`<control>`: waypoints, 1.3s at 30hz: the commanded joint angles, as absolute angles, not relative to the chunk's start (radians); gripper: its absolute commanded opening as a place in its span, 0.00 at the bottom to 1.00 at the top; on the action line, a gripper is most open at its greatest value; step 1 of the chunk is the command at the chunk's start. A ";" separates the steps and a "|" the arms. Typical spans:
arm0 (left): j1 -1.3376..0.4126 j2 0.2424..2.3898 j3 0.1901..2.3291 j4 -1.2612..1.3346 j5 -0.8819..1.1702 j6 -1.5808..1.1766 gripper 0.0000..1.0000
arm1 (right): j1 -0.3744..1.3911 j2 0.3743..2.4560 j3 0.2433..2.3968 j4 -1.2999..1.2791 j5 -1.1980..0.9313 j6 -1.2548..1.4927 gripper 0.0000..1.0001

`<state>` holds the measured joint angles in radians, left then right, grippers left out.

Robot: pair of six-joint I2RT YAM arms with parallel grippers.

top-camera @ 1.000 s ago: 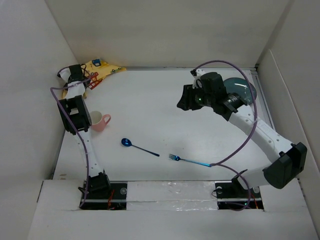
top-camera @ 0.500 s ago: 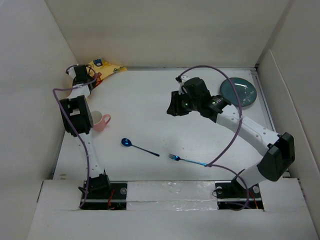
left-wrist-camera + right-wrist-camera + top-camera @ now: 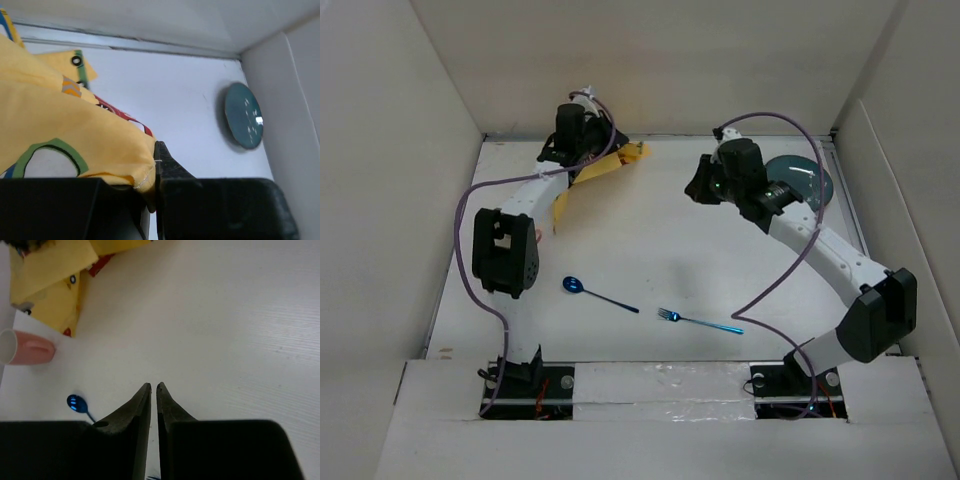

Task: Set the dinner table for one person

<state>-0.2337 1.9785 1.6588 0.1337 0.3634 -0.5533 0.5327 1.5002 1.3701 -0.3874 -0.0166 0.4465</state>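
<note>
My left gripper (image 3: 155, 150) is shut on an edge of the yellow placemat (image 3: 65, 130) and holds it up near the back wall; the cloth (image 3: 588, 178) hangs folded below it. The right gripper (image 3: 153, 386) hovers over the bare white dinner table (image 3: 650, 240), its fingers a narrow slit apart with nothing between them. A teal plate (image 3: 812, 180) lies at the back right, behind the right arm. A blue spoon (image 3: 572, 285) and a blue fork (image 3: 700, 321) lie near the front. The pink cup (image 3: 25, 347) stands upright at the left.
High white walls close in the table on the left, back and right. The left arm's elbow (image 3: 505, 250) stands over the table's left side and hides most of the cup from above. The right arm (image 3: 840, 265) arches along the right side.
The left gripper closed on the placemat and swung from the far left corner toward the back middle, lifting the cloth. The right gripper pulled back to the right and its fingers narrowed.
</note>
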 commanded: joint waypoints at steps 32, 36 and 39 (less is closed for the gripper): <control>-0.506 1.483 1.091 -0.390 -0.044 -0.468 0.68 | 0.245 1.825 1.285 -0.278 0.091 0.692 0.56; -0.506 1.431 0.960 -0.342 -0.023 -0.558 0.69 | 0.227 1.865 1.318 -0.264 0.084 0.729 0.57; -0.506 1.453 0.933 -0.336 0.032 -0.580 0.69 | 0.216 1.917 1.365 -0.284 0.077 0.747 0.57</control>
<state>-0.4992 1.4513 0.9470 -0.3649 -0.0086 -0.5087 0.2348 1.8854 1.2926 -0.3153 0.0742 0.7086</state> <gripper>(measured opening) 0.688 0.569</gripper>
